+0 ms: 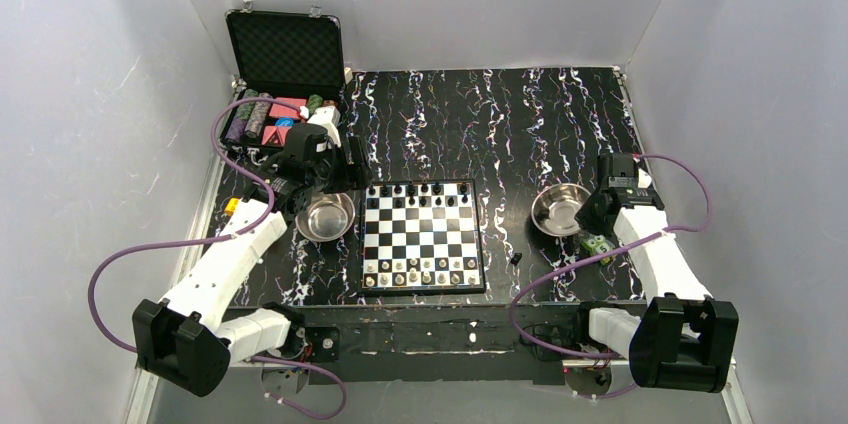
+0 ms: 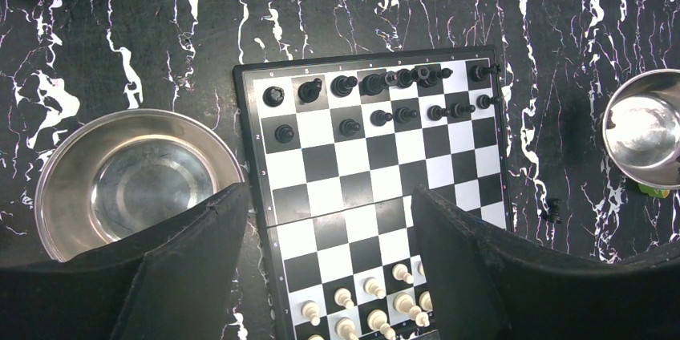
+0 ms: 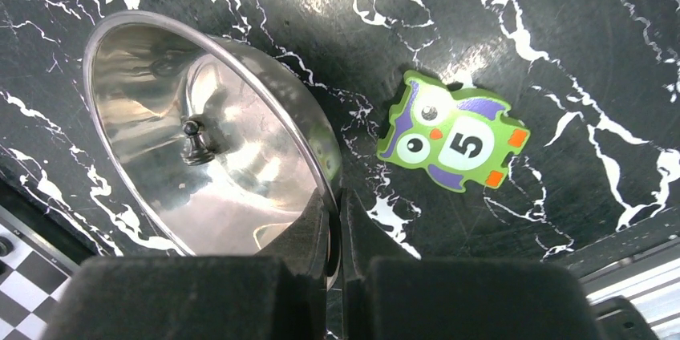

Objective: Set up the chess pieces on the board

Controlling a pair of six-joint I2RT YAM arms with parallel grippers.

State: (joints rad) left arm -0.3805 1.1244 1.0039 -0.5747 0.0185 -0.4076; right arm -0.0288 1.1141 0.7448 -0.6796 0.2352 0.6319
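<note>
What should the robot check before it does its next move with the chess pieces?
1. Right gripper pinching the right bowl by its rim: ok.
2. Bowl piece, a black one, lying inside that bowl: ok.
3. Left gripper open and holding nothing: ok.
4. Left bowl empty: ok.
5. Every piece on the board: not ok; a loose black piece sits beside it.
6. Owl tile apart from the right bowl: ok.
</note>
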